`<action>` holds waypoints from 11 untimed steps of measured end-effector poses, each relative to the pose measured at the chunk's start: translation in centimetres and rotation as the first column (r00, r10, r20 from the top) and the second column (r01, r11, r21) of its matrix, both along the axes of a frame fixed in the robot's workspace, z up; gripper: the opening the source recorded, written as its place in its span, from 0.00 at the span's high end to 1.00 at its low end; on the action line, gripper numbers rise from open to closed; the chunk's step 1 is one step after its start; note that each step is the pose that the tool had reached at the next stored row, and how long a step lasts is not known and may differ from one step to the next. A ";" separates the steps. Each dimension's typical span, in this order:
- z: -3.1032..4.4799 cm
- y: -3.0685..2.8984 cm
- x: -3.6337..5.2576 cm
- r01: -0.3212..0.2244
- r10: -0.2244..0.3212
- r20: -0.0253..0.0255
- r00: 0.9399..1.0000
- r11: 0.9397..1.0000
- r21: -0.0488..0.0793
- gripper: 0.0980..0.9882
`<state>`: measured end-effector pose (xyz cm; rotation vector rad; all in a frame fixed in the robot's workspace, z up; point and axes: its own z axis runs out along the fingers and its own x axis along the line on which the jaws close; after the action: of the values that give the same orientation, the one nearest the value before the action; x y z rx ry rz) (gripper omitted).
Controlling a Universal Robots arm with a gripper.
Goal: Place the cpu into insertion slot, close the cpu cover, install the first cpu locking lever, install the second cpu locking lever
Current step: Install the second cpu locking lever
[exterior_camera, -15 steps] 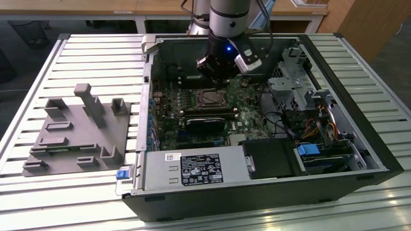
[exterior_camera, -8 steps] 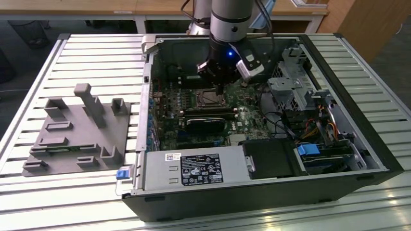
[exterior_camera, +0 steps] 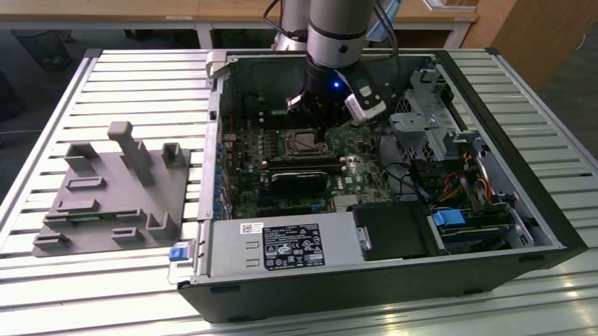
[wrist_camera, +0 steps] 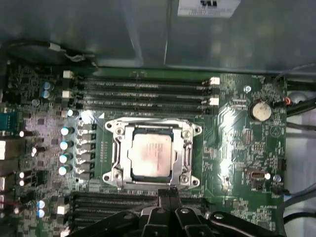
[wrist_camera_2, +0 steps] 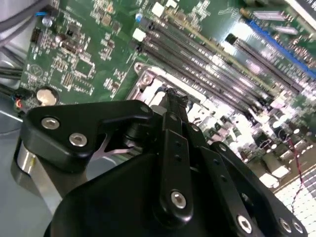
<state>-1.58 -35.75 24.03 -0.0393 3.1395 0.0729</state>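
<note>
The gripper is seen in the first wrist view with its fingertips drawn together at the near edge of the socket; nothing is seen held between them. In the second wrist view the gripper is poised low over the socket's metal edge, the fingertips appearing closed. Whether the tips touch the frame cannot be told.

The cpu is seen seated flat in the insertion slot, its silvery top showing squarely within the surround. The placing step is therefore judged done.

The cpu cover appears to lie down around the chip as a bright metal frame with the chip showing through its window; it is judged closed, though this is not certain. The two locking levers cannot be made out clearly, so their state is left unrecorded; they are judged to be what is left.

In the exterior view the arm is seen reaching down into the open computer case, with the gripper above the socket on the green circuit board. Long memory slots run beside the socket. A grey fixture stands on the slatted table, well apart from the case.
</note>
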 end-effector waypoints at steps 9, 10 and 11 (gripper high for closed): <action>-0.33 -0.59 -0.02 0.000 0.000 0.000 1.000 0.999 0.034 0.99; -0.35 -0.74 -0.02 0.000 0.000 0.000 1.000 0.999 0.034 0.99; -0.37 -0.93 -0.04 0.000 0.000 0.000 1.000 0.999 0.034 0.99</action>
<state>-1.62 -36.68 23.66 -0.0393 3.1375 0.1259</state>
